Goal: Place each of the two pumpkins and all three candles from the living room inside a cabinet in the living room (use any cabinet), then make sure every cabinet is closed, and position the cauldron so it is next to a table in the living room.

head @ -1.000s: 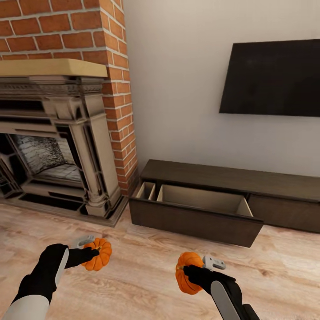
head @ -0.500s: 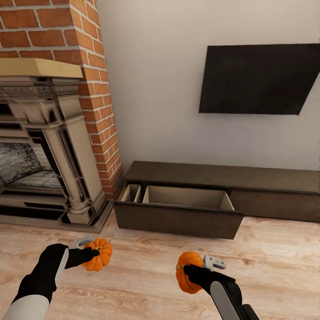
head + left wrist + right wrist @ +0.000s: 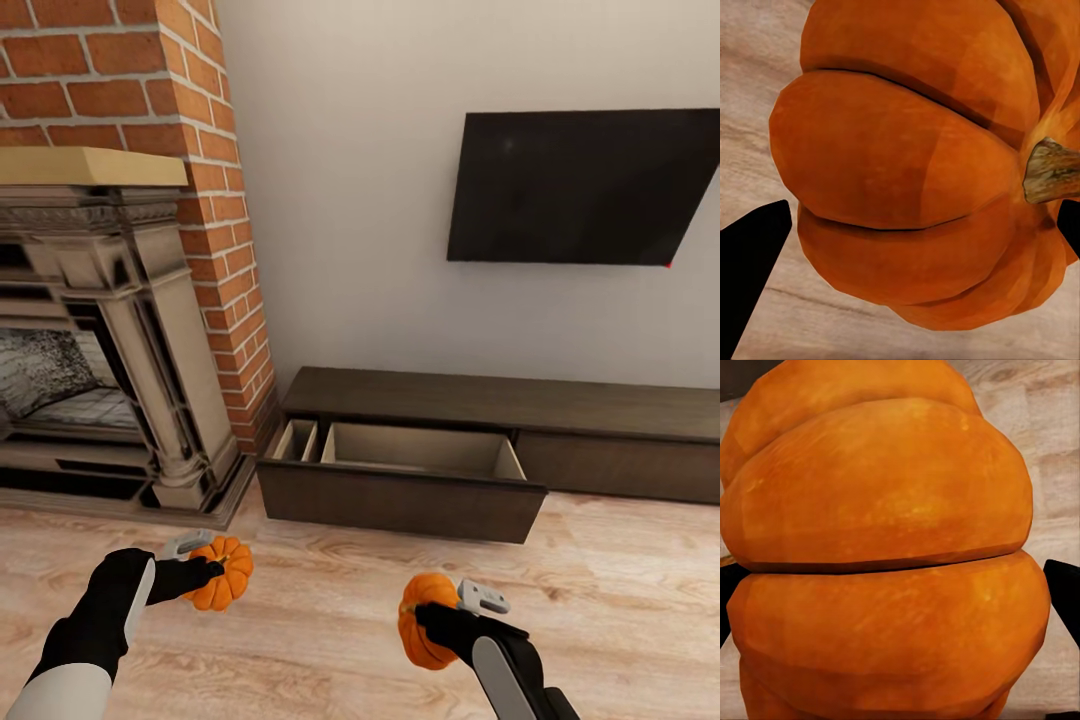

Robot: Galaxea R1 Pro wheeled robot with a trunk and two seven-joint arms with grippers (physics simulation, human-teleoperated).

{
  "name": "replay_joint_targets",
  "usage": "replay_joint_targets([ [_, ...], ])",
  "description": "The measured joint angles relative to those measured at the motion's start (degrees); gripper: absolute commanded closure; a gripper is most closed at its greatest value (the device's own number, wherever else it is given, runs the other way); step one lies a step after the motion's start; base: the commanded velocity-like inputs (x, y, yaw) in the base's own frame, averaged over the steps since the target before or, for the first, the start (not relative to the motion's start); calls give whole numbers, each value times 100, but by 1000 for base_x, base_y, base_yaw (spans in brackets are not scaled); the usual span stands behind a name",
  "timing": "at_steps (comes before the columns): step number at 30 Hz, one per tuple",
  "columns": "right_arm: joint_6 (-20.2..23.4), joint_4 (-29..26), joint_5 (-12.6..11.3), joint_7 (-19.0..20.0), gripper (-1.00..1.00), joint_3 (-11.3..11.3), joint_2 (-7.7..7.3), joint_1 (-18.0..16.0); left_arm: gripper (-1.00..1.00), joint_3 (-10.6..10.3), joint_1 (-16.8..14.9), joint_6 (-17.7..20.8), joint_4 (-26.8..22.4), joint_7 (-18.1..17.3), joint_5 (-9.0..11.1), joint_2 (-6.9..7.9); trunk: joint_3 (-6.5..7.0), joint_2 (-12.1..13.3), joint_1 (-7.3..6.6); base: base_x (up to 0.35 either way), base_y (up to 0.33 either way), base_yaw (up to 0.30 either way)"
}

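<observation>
I've got one pumpkin [image 3: 221,586] clamped in the left gripper [image 3: 205,572], jaws clenched on its sides, and a 2nd pumpkin [image 3: 424,620] gripped the same way in the right gripper [image 3: 432,618]. Both orange, ribbed, held above the wood floor [image 3: 330,620]. Left wrist cam shows the brown stem [image 3: 1050,171] betw. the jaws; head cam shows the cabinet [image 3: 500,445] ahead, its drawer [image 3: 400,480] pulled open, pale inside.

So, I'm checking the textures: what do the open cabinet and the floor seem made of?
The cabinet looks like dark-brown matte wood with faint grain, its drawer lined pale beige. The floor looks like light wood planks with wavy grain and a slight sheen.
</observation>
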Motion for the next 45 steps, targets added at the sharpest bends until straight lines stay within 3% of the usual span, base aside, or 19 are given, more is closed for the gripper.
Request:
replay_joint_targets([
  [16,23,-219,24,-40,100,-2,71,-1,100,-19,1,28,10,35,-8,-26,287,642,-351,0,0,0],
  [18,69,-334,39,-63,100,1,66,0,100,-153,3,84,12,35,-4,-161,323,722,-395,0,0,0],
  [21,340,-525,55,-237,100,1,63,0,100,-526,-4,355,-63,238,41,-607,376,842,-461,0,0,0],
  [22,461,-585,62,-329,100,-1,62,0,100,-711,-9,529,-158,534,-57,-822,394,882,-483,0,0,0],
  [23,580,-652,63,-433,100,-9,62,0,100,-810,-12,637,-206,762,63,-964,412,923,-505,0,0,0],
  [26,910,-813,76,-764,100,-97,55,0,100,-933,-16,775,-274,1351,5,-1259,466,1043,-571,0,0,0],
  [29,1140,-866,79,-968,100,-327,52,0,100,-957,-15,816,-301,1552,45,-1373,520,1163,-637,0,0,0],
  [32,1175,-873,16,-1006,100,-414,37,0,100,-969,7,817,-282,1607,45,-1406,574,1284,-703,0,0,0],
  [42,1145,-819,-40,-1012,100,-440,74,0,100,-953,44,937,-290,1627,38,-1440,754,1685,-922,0,0,0],
  [45,1122,-812,-58,-1017,100,-436,178,1,100,-950,45,951,-265,1616,77,-1518,808,1805,-988,0,0,0],
])
